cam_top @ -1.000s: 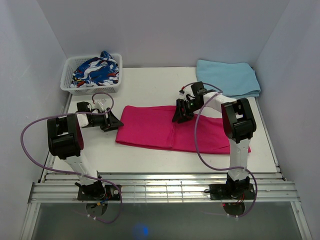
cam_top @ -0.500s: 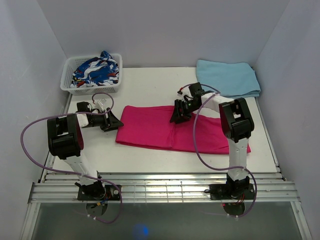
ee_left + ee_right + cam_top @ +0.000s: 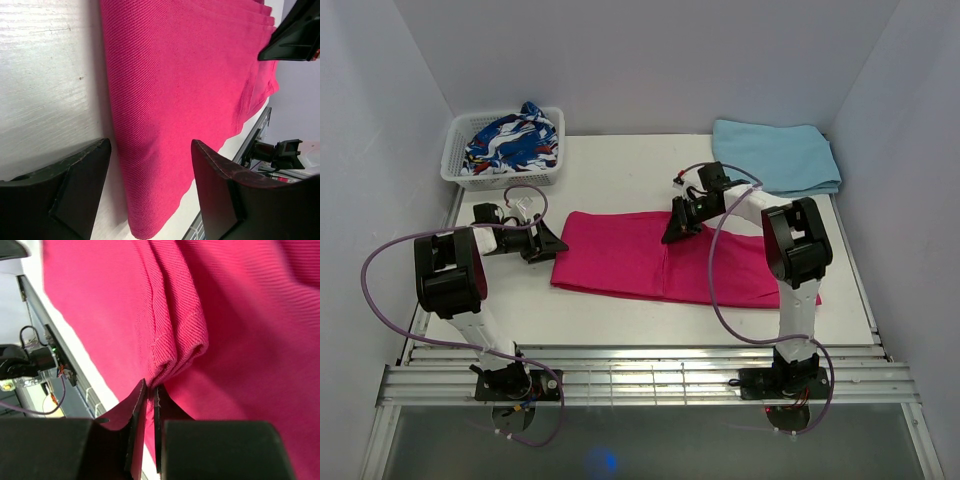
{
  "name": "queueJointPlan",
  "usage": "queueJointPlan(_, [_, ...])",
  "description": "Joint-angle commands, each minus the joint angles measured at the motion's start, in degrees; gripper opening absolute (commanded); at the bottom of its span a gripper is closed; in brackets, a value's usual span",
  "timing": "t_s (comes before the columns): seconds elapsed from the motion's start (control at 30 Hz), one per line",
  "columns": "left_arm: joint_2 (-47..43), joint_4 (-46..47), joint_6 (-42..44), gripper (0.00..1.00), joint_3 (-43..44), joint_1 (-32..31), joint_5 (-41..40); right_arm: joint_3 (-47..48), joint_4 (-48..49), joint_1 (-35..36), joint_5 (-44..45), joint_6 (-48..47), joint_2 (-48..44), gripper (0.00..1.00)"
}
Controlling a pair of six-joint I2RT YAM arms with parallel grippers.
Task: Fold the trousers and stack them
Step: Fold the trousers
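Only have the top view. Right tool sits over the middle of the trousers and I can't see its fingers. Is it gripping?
Observer: Yes. In the right wrist view the right tool is shut on a bunched, stitched fold of the trousers.
Operator: And the left tool at the end of the cloth?
Observer: The left tool is open and holds nothing. One finger is over bare table, the other is over the cloth, and the trousers' edge runs between them.
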Motion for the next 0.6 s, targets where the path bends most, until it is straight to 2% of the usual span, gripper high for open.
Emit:
queueJointPlan(0.0, [-0.7,-0.9,1.2,0.79,0.6,-0.1,-3.1,-1.1,0.7,0.7,-3.4,-1.0,-6.6,0.08])
queueJointPlan(0.33, [-0.5,-0.6,1.2,0.79,0.8,-0.1,-3.2,-5.5,-1.5,-0.8,0.4,-3.1,-6.5,0.08])
queueJointPlan(0.57, [-0.1,-0.3,1.6,0.78,0.1,-0.1,-3.6,-4.4,-2.3,-2.7,2.0,-2.8,-5.2,0.08])
